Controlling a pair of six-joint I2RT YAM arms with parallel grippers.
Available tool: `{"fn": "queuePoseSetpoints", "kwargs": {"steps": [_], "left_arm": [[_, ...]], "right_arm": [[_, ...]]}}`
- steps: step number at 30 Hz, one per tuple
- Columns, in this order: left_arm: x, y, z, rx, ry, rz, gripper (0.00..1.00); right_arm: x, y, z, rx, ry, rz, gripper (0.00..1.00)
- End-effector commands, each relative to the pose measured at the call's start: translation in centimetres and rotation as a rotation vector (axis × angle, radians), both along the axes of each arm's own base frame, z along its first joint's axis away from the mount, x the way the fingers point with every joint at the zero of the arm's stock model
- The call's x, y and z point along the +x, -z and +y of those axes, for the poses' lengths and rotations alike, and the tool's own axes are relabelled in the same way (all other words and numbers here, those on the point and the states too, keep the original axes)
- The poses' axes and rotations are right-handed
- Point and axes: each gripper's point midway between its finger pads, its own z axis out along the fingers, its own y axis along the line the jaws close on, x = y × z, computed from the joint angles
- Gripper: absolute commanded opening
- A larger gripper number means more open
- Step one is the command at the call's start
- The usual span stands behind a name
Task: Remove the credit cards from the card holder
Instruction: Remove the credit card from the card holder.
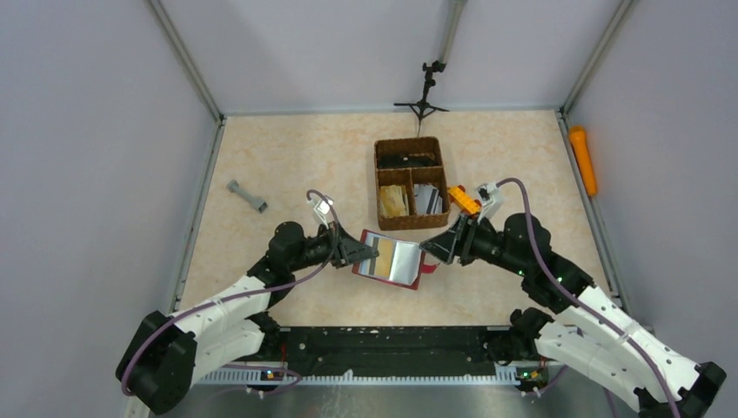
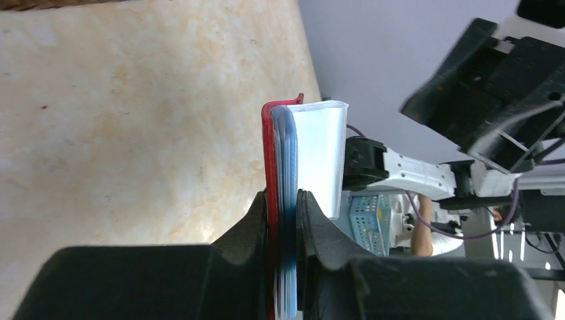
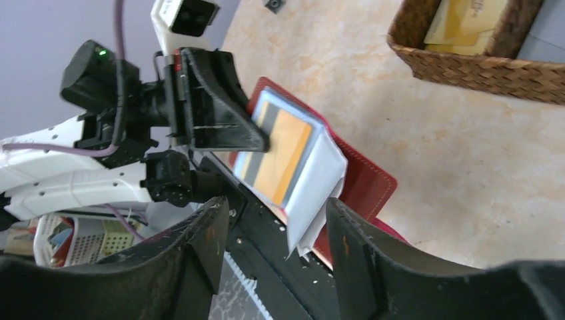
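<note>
Card holder (image 1: pixel 396 261) open, held up between the arms, near the basket (image 1: pixel 380 155). One edge is buried in the left gripper (image 2: pixel 286 203), which pinches the red cover and bluish sleeves together. One tan credit card (image 3: pixel 285 155) shows through a sleeve; the rest are edge-on and unreadable. Right gripper (image 3: pixel 273 227) spread wide, sleeve corner between its fingers, contact unclear.

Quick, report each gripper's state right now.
Left gripper: shut on the small dark red leather-like folding card holder.
Right gripper: open, its jaws either side of the holder's free edge.
</note>
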Motion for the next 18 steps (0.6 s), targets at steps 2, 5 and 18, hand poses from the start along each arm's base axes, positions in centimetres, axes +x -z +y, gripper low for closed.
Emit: {"fn": "queuePoseSetpoints", "kwargs": {"steps": [2,5,18], "left_arm": [[1.5,-0.7,0.2,0.045,-0.059,-0.09,0.0],[1.3,-1.2,0.0,0.009,-0.049,-0.094,0.0],[-0.3,-5.6,-0.5,-0.21,0.022,-0.127,0.0]], "right_arm": [[-1.2,-0.3,3.0,0.114,-0.164,0.018,0.49],[-1.3,0.3,4.6,0.184,-0.223,0.054,0.48],[-0.6,2.6,6.4,0.234,-0.212,0.114,0.45]]}}
